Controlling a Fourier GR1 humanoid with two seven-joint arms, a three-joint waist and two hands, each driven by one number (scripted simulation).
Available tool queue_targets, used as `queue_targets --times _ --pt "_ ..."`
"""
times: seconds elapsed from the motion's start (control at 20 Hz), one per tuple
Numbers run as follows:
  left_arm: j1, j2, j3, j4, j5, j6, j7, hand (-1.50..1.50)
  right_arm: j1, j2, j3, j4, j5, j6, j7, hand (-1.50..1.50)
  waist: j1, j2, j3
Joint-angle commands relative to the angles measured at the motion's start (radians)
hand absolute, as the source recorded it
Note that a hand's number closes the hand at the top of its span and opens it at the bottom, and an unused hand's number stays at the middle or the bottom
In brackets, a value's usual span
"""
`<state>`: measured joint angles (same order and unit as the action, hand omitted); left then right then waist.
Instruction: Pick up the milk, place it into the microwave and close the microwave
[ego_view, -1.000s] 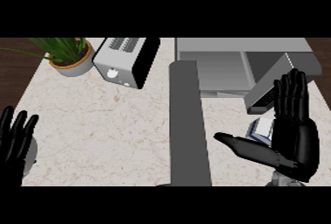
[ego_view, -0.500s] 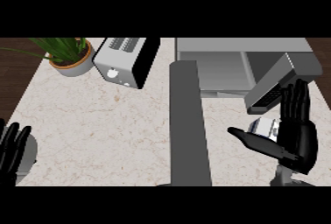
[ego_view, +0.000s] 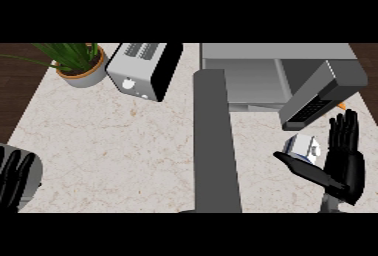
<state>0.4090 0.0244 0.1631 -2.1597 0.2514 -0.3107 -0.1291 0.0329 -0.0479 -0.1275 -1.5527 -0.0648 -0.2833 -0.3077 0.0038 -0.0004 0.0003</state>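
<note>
Milk (ego_view: 304, 148) sits on the tabletop (ego_view: 111, 145) at the right side of the head view, a small white and blue carton, just below the front corner of the microwave (ego_view: 273, 75). I see my right hand (ego_view: 341, 167) right next to it: straight fingers (ego_view: 344, 132) stand up along the carton's right side, the thumb (ego_view: 295, 165) stretches out under its lower edge. So the carton lies in the wide gap between thumb and fingers, close to the palm. I can't tell if any part of the hand touches it. Hand is spread wide and holds nothing.

Microwave is open, grey cavity facing me. Its door (ego_view: 321, 95) swings out toward me from the left edge of the opening, and the dark end of a separate slanted grey piece with a black keypad hangs just above the milk and the fingertips. A small orange bit (ego_view: 344, 105) peeks out right of the slanted piece; can't tell what it is.

The door, a long dark grey bar (ego_view: 215, 145), runs down the middle of the view, well left of the carton.

Left hand (ego_view: 16, 175) shows at the lower left edge, fingers up and relaxed, resting, holding nothing, well apart from the milk.

Toaster (ego_view: 144, 70) stands at the back, left of the microwave. Potted plant (ego_view: 77, 62) sits beside it, at the tabletop's back left corner.
</note>
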Motion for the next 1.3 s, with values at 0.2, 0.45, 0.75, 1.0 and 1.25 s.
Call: queue_targets --times 0.2,0.45,0.75,1.0,1.25 --pt "-0.012 -0.023 -0.024 0.066 -0.058 -0.018 -0.054 -1.50 0.054 0.011 -0.042 0.156 -0.030 0.054 -0.170 -1.50 -0.001 0.000 0.000" --pt "-0.007 -0.024 -0.027 0.062 -0.042 -0.012 -0.043 -1.50 -0.048 -0.028 -0.078 0.354 -0.033 0.105 -0.279 -1.50 0.002 0.001 0.000" --pt "0.036 -0.004 0.021 -0.027 0.037 -0.050 0.007 -1.50 -0.072 -0.062 -0.109 0.482 -0.027 0.143 -0.396 -1.50 0.004 0.000 0.000" --pt "0.044 0.008 0.047 -0.007 0.054 -0.068 -0.015 -1.50 -0.153 -0.062 -0.135 0.563 -0.041 0.107 -0.387 -1.50 0.005 0.001 0.000" --pt "0.043 0.001 0.047 -0.030 0.060 -0.068 0.016 -1.50 -0.191 -0.100 -0.186 0.726 -0.040 0.078 -0.453 -1.50 0.005 0.001 0.000"
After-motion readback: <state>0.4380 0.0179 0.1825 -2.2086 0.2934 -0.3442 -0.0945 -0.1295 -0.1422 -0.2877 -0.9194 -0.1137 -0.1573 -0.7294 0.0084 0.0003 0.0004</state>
